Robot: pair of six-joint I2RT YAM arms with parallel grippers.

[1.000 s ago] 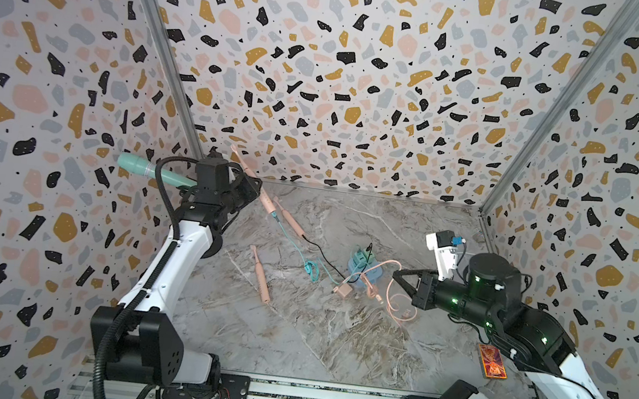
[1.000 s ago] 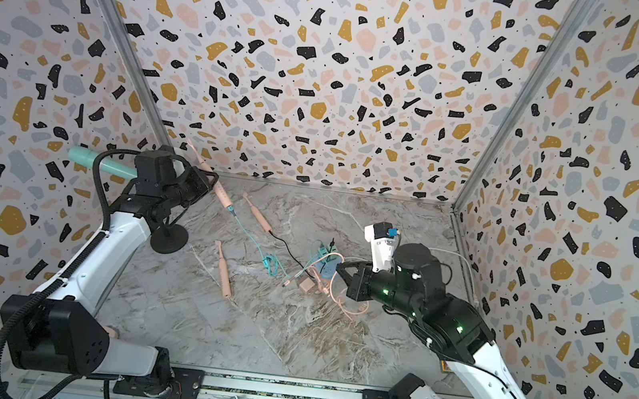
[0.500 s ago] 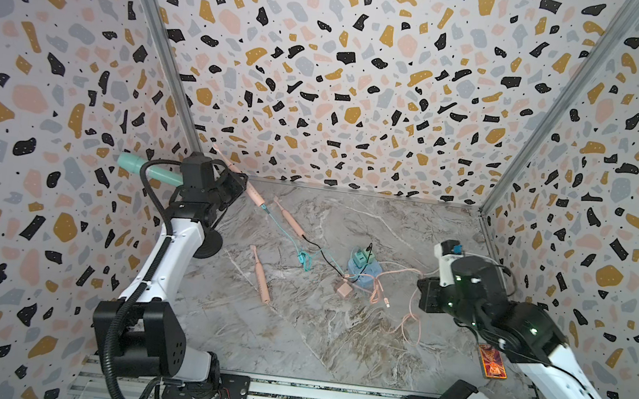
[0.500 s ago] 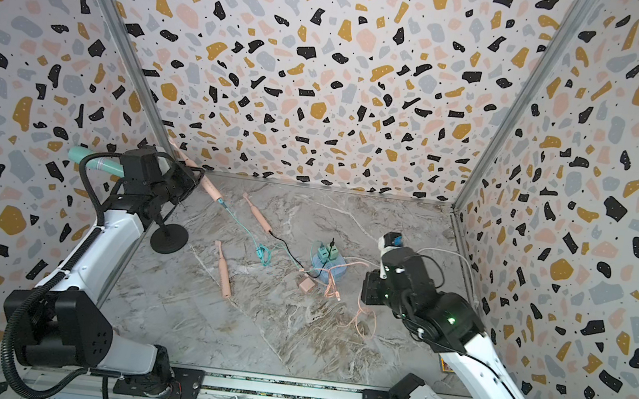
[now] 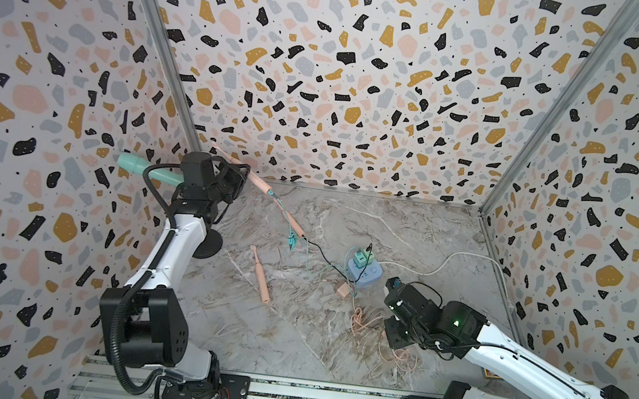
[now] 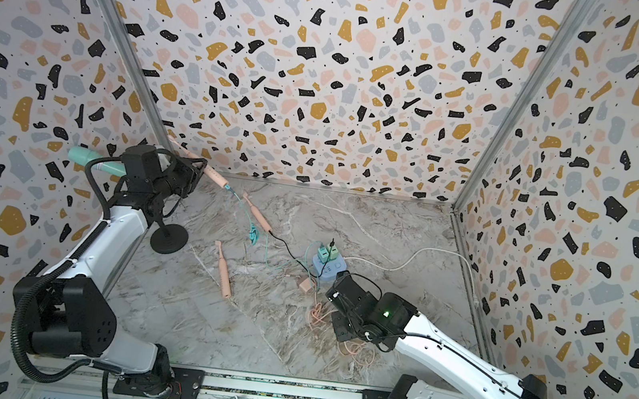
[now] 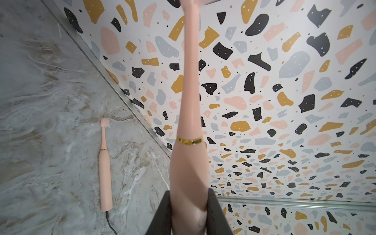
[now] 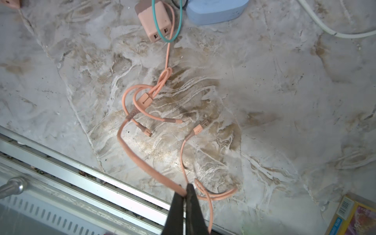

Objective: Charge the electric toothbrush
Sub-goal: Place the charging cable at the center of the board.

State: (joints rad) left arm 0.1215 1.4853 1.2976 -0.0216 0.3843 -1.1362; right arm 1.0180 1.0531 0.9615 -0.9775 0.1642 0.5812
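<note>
The left gripper (image 7: 189,213) is clenched around the handle of a pink electric toothbrush (image 7: 189,122). In both top views the brush sits left of centre, raised above the marble table (image 5: 289,351) near the back wall, and a teal cable (image 5: 285,221) hangs from its lower end. The right gripper (image 8: 186,195) is pinched shut on a pink cable (image 8: 142,160) (the loose tangle lower right of centre), near a pink adapter (image 8: 155,20) and a blue power strip (image 5: 364,273). A second toothbrush (image 5: 261,274) lies flat mid-frame.
</note>
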